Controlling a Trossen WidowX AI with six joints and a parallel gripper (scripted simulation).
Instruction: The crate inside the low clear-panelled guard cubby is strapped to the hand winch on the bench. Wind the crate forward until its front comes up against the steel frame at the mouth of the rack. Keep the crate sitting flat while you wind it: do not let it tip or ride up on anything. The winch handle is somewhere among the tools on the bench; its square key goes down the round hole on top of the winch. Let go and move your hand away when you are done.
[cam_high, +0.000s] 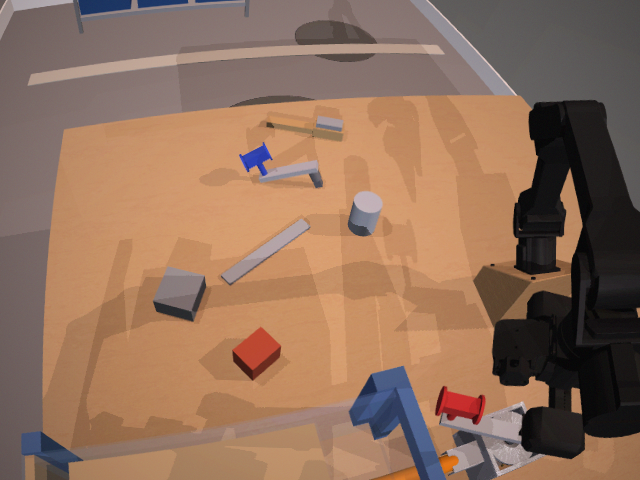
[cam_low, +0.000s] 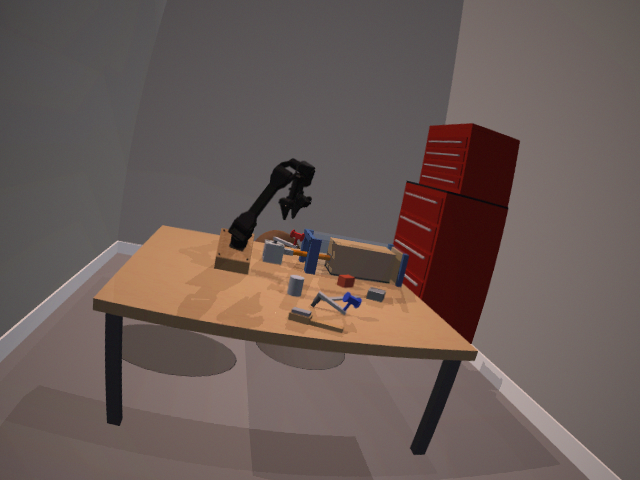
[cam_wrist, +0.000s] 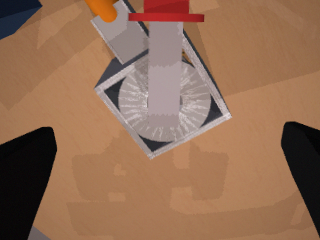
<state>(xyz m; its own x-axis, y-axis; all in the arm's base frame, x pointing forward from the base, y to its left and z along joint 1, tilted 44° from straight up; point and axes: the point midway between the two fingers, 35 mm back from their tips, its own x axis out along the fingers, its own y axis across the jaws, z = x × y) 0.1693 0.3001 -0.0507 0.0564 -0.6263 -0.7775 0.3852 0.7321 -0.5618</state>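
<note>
My gripper (cam_low: 288, 217) (cam_wrist: 171, 136) is open and empty, pointing down above the winch (cam_low: 273, 252) (cam_wrist: 142, 153). Its fingertips are hidden in the top view. A grey crank arm (cam_high: 480, 426) (cam_wrist: 165, 65) with a red grip (cam_high: 461, 404) (cam_low: 296, 236) (cam_wrist: 166, 7) lies across the winch top, its inner end over the drum. In the wrist view it runs upward between the fingers' lines. An orange strap (cam_high: 413, 471) (cam_low: 310, 253) runs through the blue frame (cam_high: 413, 413) (cam_low: 312, 253) to the tan crate (cam_high: 206, 459) (cam_low: 361, 260). The crate looks flat, with a gap before the frame.
A blue-gripped crank (cam_high: 256, 158) (cam_low: 351, 301), a brush (cam_high: 328, 133), a grey cylinder (cam_high: 365, 211) (cam_low: 295, 285), a flat bar (cam_high: 266, 251), a grey block (cam_high: 180, 290) (cam_low: 376, 293) and a red block (cam_high: 256, 349) (cam_low: 345, 280) lie on the bench.
</note>
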